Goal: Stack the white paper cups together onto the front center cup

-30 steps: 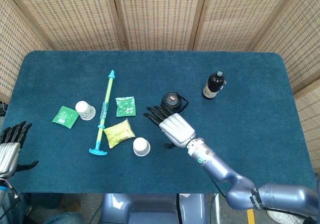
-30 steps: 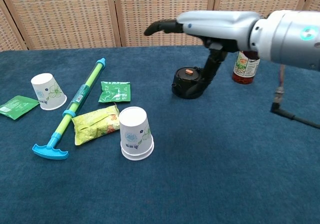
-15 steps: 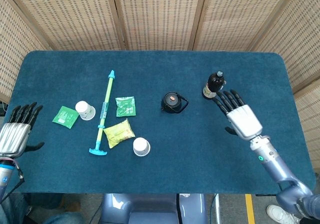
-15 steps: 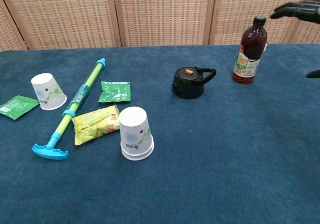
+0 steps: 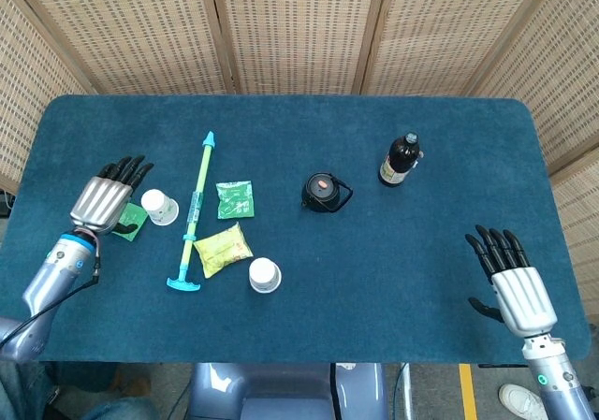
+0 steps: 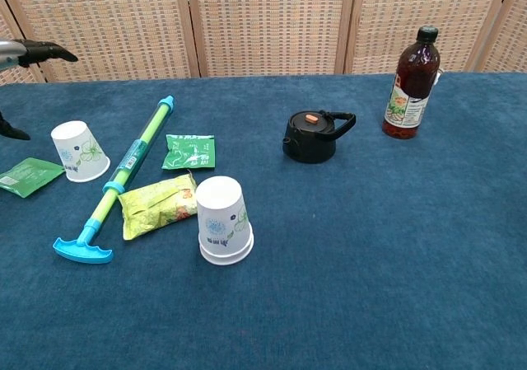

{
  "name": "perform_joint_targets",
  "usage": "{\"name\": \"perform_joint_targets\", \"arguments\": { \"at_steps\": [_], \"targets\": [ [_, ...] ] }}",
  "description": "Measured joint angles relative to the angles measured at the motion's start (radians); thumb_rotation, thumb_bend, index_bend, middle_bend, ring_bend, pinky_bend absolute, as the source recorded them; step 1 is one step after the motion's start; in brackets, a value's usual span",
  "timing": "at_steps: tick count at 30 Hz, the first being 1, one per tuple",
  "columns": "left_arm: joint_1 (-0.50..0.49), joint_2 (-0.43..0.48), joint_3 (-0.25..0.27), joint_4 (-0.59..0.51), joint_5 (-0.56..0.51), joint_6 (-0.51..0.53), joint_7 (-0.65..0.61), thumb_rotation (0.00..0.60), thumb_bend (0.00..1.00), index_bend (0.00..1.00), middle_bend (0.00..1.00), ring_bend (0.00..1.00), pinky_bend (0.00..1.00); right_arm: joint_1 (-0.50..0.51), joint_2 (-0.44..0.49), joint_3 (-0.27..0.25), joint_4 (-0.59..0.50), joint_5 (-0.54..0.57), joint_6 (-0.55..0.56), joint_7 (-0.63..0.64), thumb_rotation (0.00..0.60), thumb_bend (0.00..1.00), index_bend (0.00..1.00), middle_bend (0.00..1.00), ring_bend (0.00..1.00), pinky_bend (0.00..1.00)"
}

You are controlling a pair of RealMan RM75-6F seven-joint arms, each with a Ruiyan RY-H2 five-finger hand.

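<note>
White paper cups are the task items; two are visible, both inverted and standing apart. The front center cup [image 5: 265, 274] stands near the front edge of the table [image 5: 449, 149], just beside a yellow-green packet [image 5: 223, 249]. The far cup [image 5: 160, 207] stands at the left, between a green sachet [image 5: 120, 220] and a green-and-blue rod [image 5: 194, 212]. Nothing is stacked yet.

Changes over the last second:
- The right hand [image 5: 513, 285] has left the table centre, where it hovered near the black kettle [image 5: 324, 192], and has withdrawn past the brown bottle [image 5: 401, 160] to the front right corner. It is released, fingers spread, holding nothing.
- The left hand [image 5: 106, 198] has advanced from the front left edge to a position just beside the far cup, partly over the green sachet. Its fingers are extended and apart and it grasps nothing. Contact with the cup cannot be confirmed; the chest view shows only its fingertips at the frame edge, above the cup.

Assessment: the job appears to have passed to the left hand, which has the shorter reach to the far cup. The likely next step is to close around that cup, lift it, and lower it over the front center cup. The rod and yellow-green packet lie along that path and should be cleared.
</note>
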Motion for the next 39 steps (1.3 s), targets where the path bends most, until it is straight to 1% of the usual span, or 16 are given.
{"name": "perform_joint_targets", "arguments": {
  "at_steps": [4,8,14,18,21,25,27,30,32,35,37,39],
  "targets": [
    [-0.056,-0.082,-0.001,0.111,-0.019,-0.072,-0.041,0.6,0.0,0.12,0.02,0.08,0.2,-0.029,-0.004,0.011,0.005,0.007,0.012,-0.013,0.6,0.0,0.0,0.0,0.0,0.0],
    [-0.09,-0.126,0.001,0.176,-0.047,-0.119,-0.078,0.6,0.0,0.18,0.07,0.12,0.24,-0.039,0.004,0.027,0.003,0.01,0.011,-0.003,0.6,0.0,0.0,0.0,0.0,0.0],
    [-0.115,-0.157,0.001,0.236,-0.08,-0.157,-0.13,0.6,0.0,0.24,0.14,0.19,0.29,-0.055,0.015,0.048,0.003,0.007,0.014,0.016,0.6,0.0,0.0,0.0,0.0,0.0],
    [-0.119,-0.162,0.005,0.257,-0.086,-0.156,-0.141,0.6,0.0,0.26,0.17,0.21,0.32,-0.059,0.016,0.057,0.002,0.005,0.013,0.018,0.6,0.0,0.0,0.0,0.0,0.0],
    [-0.12,-0.159,0.008,0.268,-0.104,-0.174,-0.143,0.6,0.0,0.27,0.17,0.23,0.37,-0.063,0.016,0.066,0.002,0.005,0.008,0.021,0.6,0.0,0.0,0.0,0.0,0.0],
    [-0.126,-0.158,0.01,0.282,-0.127,-0.209,-0.174,0.6,0.01,0.33,0.22,0.27,0.42,-0.069,0.015,0.078,0.001,0.003,0.007,0.021,0.6,0.0,0.0,0.0,0.0,0.0],
    [-0.129,-0.162,0.01,0.292,-0.128,-0.214,-0.193,0.6,0.03,0.35,0.23,0.29,0.43,-0.071,0.016,0.082,0.0,0.003,0.007,0.021,0.6,0.0,0.0,0.0,0.0,0.0],
    [-0.134,-0.169,0.011,0.306,-0.122,-0.216,-0.216,0.6,0.09,0.38,0.26,0.31,0.45,-0.075,0.016,0.088,-0.001,0.0,0.005,0.025,0.6,0.0,0.0,0.0,0.0,0.0],
    [-0.139,-0.179,0.012,0.322,-0.116,-0.214,-0.223,0.6,0.14,0.43,0.3,0.35,0.47,-0.078,0.017,0.092,-0.001,-0.002,0.005,0.029,0.6,0.0,0.0,0.0,0.0,0.0],
    [-0.143,-0.193,0.015,0.34,-0.113,-0.208,-0.227,0.6,0.2,0.52,0.37,0.42,0.52,-0.082,0.018,0.096,-0.002,-0.005,0.005,0.032,0.6,0.0,0.0,0.0,0.0,0.0],
    [-0.144,-0.197,0.018,0.345,-0.115,-0.203,-0.221,0.6,0.21,0.55,0.4,0.44,0.54,-0.085,0.018,0.099,-0.002,-0.007,0.007,0.034,0.6,0.0,0.0,0.0,0.0,0.0],
    [-0.145,-0.194,0.019,0.338,-0.122,-0.208,-0.217,0.6,0.21,0.56,0.41,0.44,0.54,-0.087,0.019,0.102,-0.003,-0.009,0.008,0.035,0.6,0.0,0.0,0.0,0.0,0.0]
  ]
}}
